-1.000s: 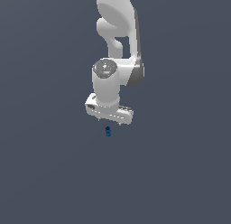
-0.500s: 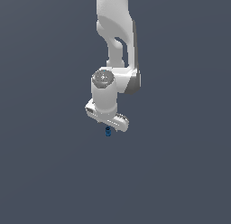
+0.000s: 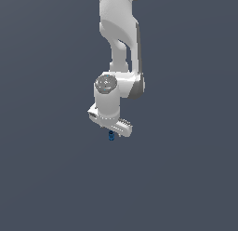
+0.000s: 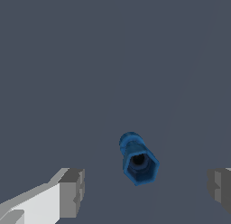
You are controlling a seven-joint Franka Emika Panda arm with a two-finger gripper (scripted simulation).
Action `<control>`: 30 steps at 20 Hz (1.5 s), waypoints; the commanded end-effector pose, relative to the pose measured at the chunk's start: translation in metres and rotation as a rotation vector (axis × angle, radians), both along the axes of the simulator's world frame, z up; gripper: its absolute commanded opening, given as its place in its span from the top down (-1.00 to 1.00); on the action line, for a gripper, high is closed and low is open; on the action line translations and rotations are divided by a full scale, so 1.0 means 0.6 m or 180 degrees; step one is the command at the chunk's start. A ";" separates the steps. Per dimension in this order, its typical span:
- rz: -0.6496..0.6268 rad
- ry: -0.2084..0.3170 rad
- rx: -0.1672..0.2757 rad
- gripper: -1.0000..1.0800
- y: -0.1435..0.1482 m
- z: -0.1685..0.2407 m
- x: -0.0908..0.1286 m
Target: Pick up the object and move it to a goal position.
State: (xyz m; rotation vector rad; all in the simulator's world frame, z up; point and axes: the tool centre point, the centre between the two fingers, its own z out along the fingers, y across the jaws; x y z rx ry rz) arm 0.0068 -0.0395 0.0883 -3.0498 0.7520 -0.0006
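Down comes the gripper (image 4: 145, 189) since a second ago, closing right over the object (image 3: 111, 136); in the wrist view a grey finger (image 4: 72, 193) stands to each side, the blue piece between, jaws spread wide, nothing held; the grasp looks imminent.

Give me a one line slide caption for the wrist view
Wrist view: open gripper straddling a small blue object with a hexagonal, hollow end, not yet grasped.
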 end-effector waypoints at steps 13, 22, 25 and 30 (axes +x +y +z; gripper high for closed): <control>-0.0015 0.0002 -0.0001 1.00 -0.001 -0.076 0.000; -0.0015 0.0002 -0.0001 1.00 -0.001 -0.076 0.000; -0.0015 0.0002 -0.0001 1.00 0.001 -0.074 0.000; -0.0015 0.0002 -0.0001 1.00 0.015 -0.051 0.008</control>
